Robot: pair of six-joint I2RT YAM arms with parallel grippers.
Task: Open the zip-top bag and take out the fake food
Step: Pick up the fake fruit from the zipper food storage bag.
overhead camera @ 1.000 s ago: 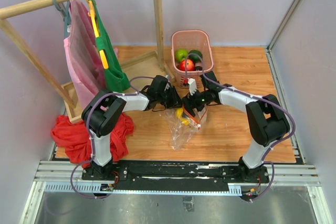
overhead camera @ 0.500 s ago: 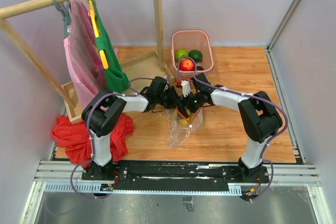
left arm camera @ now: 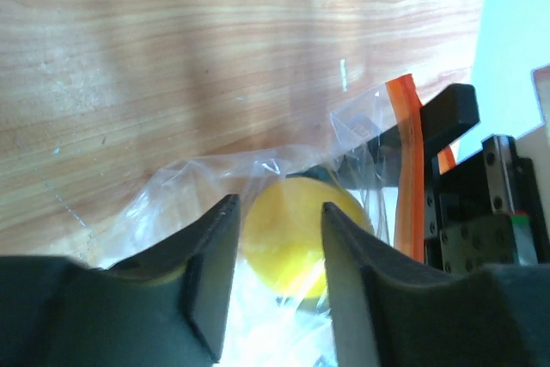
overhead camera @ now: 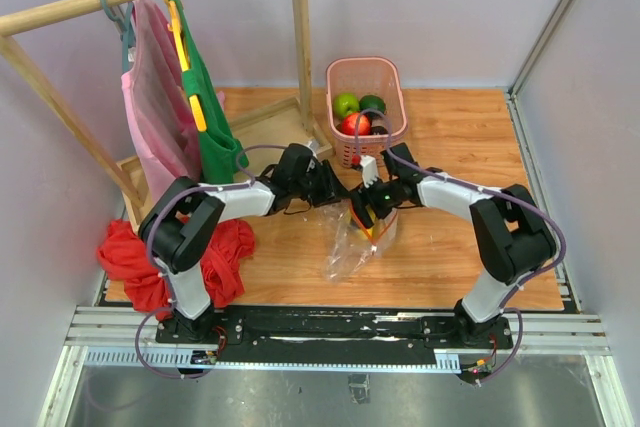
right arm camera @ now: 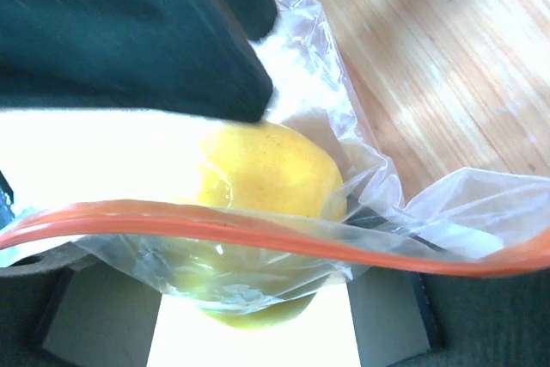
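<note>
Zip-top bag (overhead camera: 350, 247): slumped mid-table (overhead camera: 450, 247), on the near side of the pink basket (overhead camera: 392, 82), caught between both pincers. Holds one yellow piece of fake food (left arm camera: 292, 234), visible through the film.

Left pincer (left arm camera: 279, 208) spread, fingers both off to one side of that yellow piece; inside the plastic or outside it, cannot tell. Right pincer (overhead camera: 371, 211) looks spread too, with the orange zip strip (right arm camera: 215, 225) stretched across between its fingers.

Probably light, limp and slippery, prone to crumpling and sliding, so best pinched at the stiffer strip. Yellow piece glossy, rigid and rounded: calls for a centred squeeze, or may squirt free.
</note>
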